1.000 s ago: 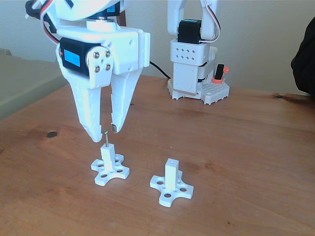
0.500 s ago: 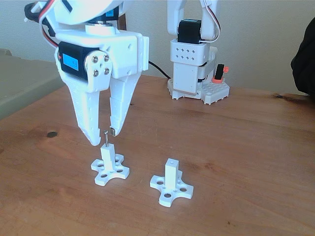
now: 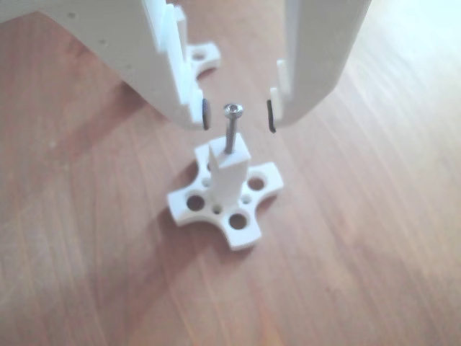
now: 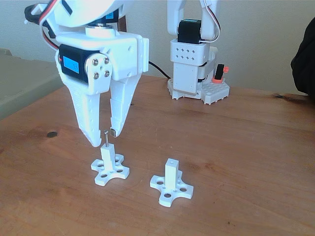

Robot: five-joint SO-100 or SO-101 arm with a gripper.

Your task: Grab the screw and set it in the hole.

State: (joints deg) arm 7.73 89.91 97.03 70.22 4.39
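While screw [image 3: 231, 128] is standing upright in hole of left post [image 4: 107, 156], seemingly seated, gripper [image 3: 237, 116] is flanking head, jaws parted, not touching; lifting straight up avoids tipping it.

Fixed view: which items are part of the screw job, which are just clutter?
Job:
screw, standing in the hole of the left post
gripper, jaws open either side of the screw
second white post, its top hole empty

Bystanders:
dark knot in the table
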